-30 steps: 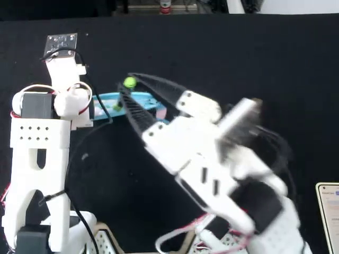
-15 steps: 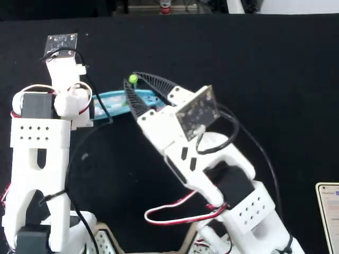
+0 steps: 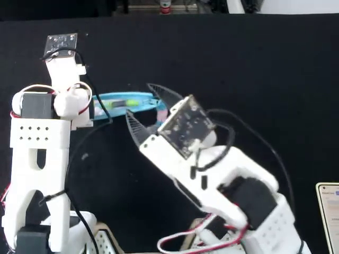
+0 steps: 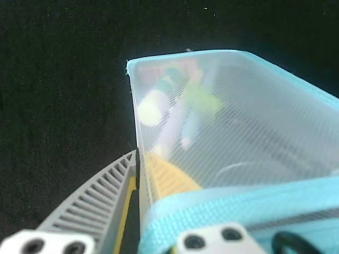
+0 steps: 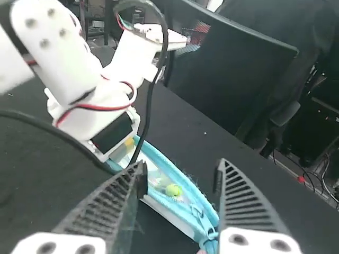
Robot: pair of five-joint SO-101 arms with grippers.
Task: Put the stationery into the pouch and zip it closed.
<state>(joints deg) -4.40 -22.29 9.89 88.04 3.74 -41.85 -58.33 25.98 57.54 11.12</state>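
Observation:
A light-blue mesh pouch (image 3: 139, 97) lies on the black table, one end held by my left gripper (image 3: 97, 107). In the left wrist view the pouch (image 4: 249, 121) holds several pieces of stationery, among them a green item (image 4: 204, 100) and a white one (image 4: 150, 110); my grey finger (image 4: 95, 211) presses against its blue edge. My right gripper (image 3: 139, 100) hovers open over the pouch's other end with nothing between its fingers. In the right wrist view its gripper (image 5: 180, 185) frames the pouch (image 5: 185, 203) and a green piece (image 5: 172, 190) inside.
A white card or phone (image 3: 329, 209) lies at the table's right front edge. The left arm's white body (image 3: 37, 159) stands at the left, and the right arm's body (image 3: 222, 185) fills the front middle. The far table (image 3: 238, 53) is bare black cloth.
My right gripper held a green-tipped item above the pouch; it has let go, opened wider and drawn back slightly. The green item now lies inside the pouch. The left arm kept still.

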